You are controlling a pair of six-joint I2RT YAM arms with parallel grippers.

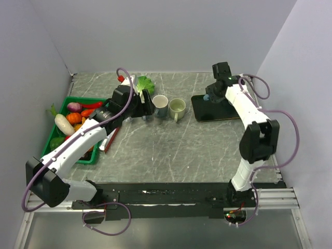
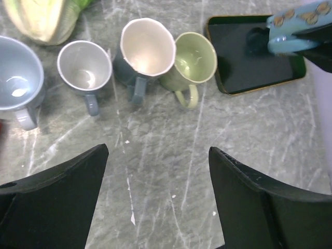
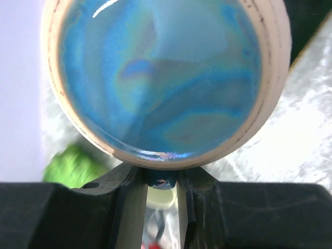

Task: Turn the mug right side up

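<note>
blue mug [image 3: 161, 78] (by handle) in right gripper [image 3: 162, 188]

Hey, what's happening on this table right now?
The right gripper is shut on a blue mug, by what looks like its handle, holding it over the black tray. The left gripper hangs open above the table, empty, facing a row of four upright mugs. Whether the blue mug is upright yet is hard to tell.

No writing, label, brand or number is legible anywhere.
</note>
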